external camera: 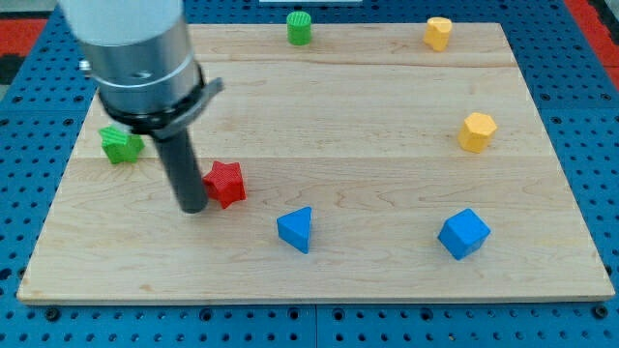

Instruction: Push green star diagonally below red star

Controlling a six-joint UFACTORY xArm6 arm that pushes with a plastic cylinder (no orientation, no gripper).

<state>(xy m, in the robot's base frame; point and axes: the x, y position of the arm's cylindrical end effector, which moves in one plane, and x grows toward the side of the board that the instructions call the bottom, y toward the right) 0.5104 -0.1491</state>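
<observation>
- On the wooden board (387, 77), my tip (192, 207) sits just left of the red star (225, 183), seemingly touching it
- No jaws here, just a bare rod, grasping nothing
- The green star (120, 144) lies up-left, near the view's left edge

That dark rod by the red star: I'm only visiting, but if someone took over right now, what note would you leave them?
My tip rests on the board just left of the red star, about touching it.
The green star sits near the board's left edge, up and left of the red star, partly behind my arm.
Done: nothing visible yet; the green star is not diagonally below the red one.
Left: get behind the green star and push it down past the red star.
</observation>
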